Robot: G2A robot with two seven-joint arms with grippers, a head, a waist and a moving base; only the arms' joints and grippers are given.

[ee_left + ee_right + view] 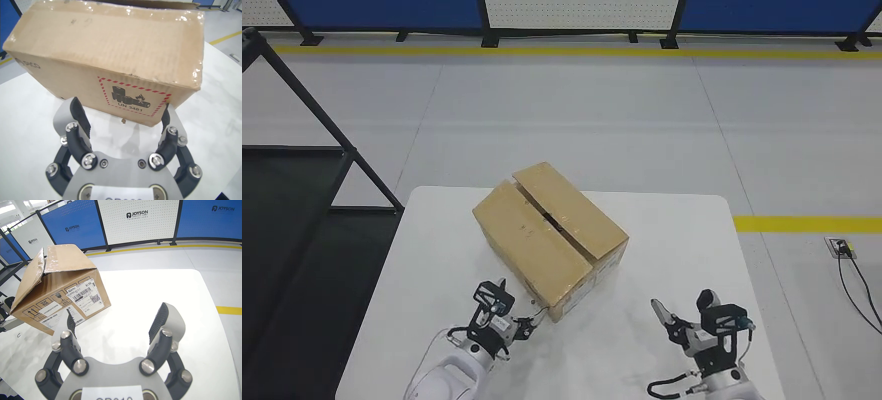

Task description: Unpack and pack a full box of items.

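Box: a brown cardboard box (550, 238) stands on the white surface (432, 270), turned at an angle to its edges, all four sides closed.
Flaps: the two top flaps (56, 256) are folded down and meet along a middle seam that gapes a little; the end of one flap is creased.
Tape: clear glossy tape (197, 72) runs over the box's top edges.
Hazard label: a red-dashed rectangle with a battery drawing (132, 98) is on the box side facing the left tool.
Shipping label: a white barcode sticker (88, 298) is on the adjoining box side, facing the right tool.
Left tool: the left tool (121, 106) is low over the surface, right in front of the box's hazard-label side; its fingers are spread wide and hold nothing. One fingertip is close by the box's lower corner; whether it touches cannot be told.
Right tool: the right tool (115, 308) is over bare surface, well apart from the box on its shipping-label side, fingers released and spread, nothing between them.
Background: beyond the box are blue and white panels (140, 220).
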